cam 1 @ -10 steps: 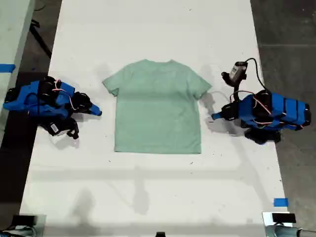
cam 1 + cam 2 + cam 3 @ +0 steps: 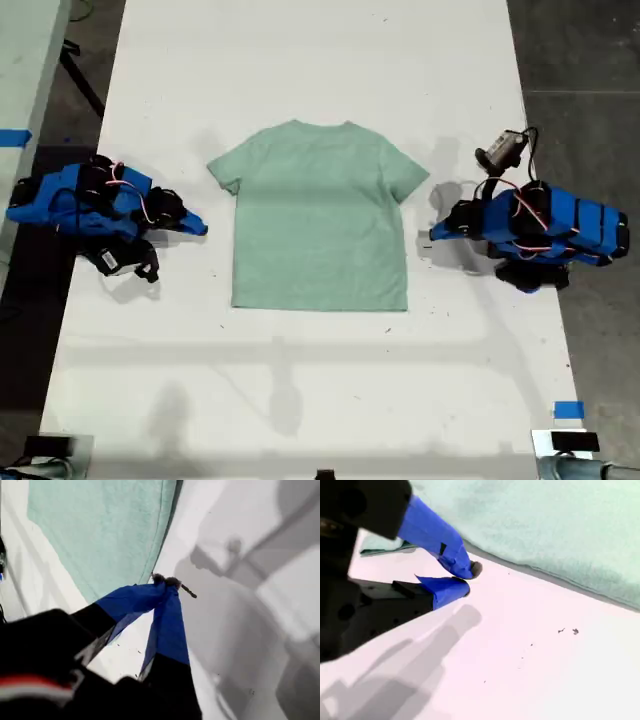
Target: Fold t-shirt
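Mint-green and unfolded, the t-shirt (image 2: 320,215) is lying flat mid-way along the white table (image 2: 300,400), between the two arms. My first gripper (image 2: 167,582) is pressing its tips together on nothing just beside one edge, while my second gripper (image 2: 465,580) is hovering barely parted and empty near another. I am judging that tips this narrow risk shoving the thin cloth into wrinkles instead of catching it, skewing the fold.

Overhead exterior; close wrist views, probably table-level.
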`<state>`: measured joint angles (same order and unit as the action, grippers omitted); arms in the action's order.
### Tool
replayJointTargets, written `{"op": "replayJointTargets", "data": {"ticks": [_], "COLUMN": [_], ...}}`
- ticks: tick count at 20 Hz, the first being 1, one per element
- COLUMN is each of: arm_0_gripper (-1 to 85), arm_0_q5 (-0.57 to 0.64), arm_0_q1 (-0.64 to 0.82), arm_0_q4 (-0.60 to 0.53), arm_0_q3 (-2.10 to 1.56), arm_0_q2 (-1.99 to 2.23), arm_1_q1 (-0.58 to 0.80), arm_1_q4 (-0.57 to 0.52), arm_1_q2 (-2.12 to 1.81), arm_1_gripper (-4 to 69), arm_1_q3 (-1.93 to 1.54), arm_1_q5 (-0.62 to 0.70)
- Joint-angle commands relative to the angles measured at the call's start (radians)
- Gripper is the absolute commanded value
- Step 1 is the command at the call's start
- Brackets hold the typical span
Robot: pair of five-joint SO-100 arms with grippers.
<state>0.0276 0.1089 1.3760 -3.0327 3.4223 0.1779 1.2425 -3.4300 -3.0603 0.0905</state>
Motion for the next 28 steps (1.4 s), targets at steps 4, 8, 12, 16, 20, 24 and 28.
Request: {"op": "replayJointTargets", "data": {"ticks": [4,8,12,16,20,24,28], "arm_0_gripper": [0.0,0.0,0.0,0.0,15.6,27.7,28.6], "arm_0_q5": [-0.037,0.017,0.155,0.301,0.413,0.523,0.560], "arm_0_q1": [-0.049,0.058,0.233,0.348,0.485,0.525,0.569], "arm_0_q4": [-0.044,-0.034,-0.043,-0.029,0.054,0.064,0.037], "arm_0_q3": [0.048,0.249,0.474,0.775,0.960,1.026,0.996], "arm_0_q2": [0.002,-0.109,-0.402,-0.782,-0.979,-1.057,-1.108], "arm_1_q1": [-0.031,0.046,0.230,0.420,0.543,0.612,0.657], "arm_1_q4": [0.026,-0.046,-0.029,0.043,0.106,0.066,-0.123], "arm_1_q2": [0.003,0.362,0.650,0.900,1.187,1.333,1.410], "arm_1_gripper": [-1.5,-1.4,-1.5,-0.1,18.7,27.6,27.6], "arm_1_q3": [0.135,0.379,0.652,0.917,1.195,1.223,1.042], "arm_1_q5": [-0.043,0.074,0.302,0.497,0.663,0.810,0.920]}}
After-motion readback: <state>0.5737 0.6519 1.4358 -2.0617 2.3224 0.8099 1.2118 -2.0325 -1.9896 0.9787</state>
